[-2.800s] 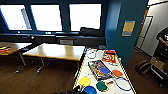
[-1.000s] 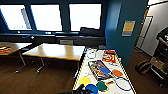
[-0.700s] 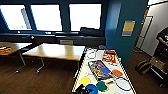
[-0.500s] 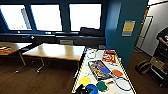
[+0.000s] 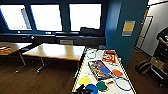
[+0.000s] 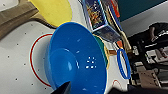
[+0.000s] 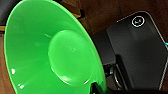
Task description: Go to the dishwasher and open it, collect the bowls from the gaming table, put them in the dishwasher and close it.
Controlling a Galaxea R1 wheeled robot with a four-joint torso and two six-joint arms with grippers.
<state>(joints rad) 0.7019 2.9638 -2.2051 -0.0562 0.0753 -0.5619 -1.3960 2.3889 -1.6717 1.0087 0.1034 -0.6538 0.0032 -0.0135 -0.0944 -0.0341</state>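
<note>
The gaming table (image 5: 82, 67), white-topped with a yellow and black edge, runs along the lower right of the head view. A blue bowl (image 5: 92, 88) sits at its near end, with my left gripper (image 5: 81, 89) dark beside it. In the left wrist view the blue bowl (image 6: 77, 60) looms large over a red ring on the tabletop, and a dark finger (image 6: 62, 88) rests on its rim. In the right wrist view a green bowl (image 7: 50, 55) hangs over wooden floor, gripped at its rim by a dark finger (image 7: 96, 88). The dishwasher is out of view.
On the table lie a yellow paddle (image 5: 85, 80), a green paddle (image 5: 101, 86), a blue-rimmed hoop racket (image 5: 122, 83), flat game boxes (image 5: 98, 68) and an orange disc (image 5: 117, 73). Wooden-topped tables (image 5: 56, 51) stand left. A person (image 5: 163, 37) is at the right edge.
</note>
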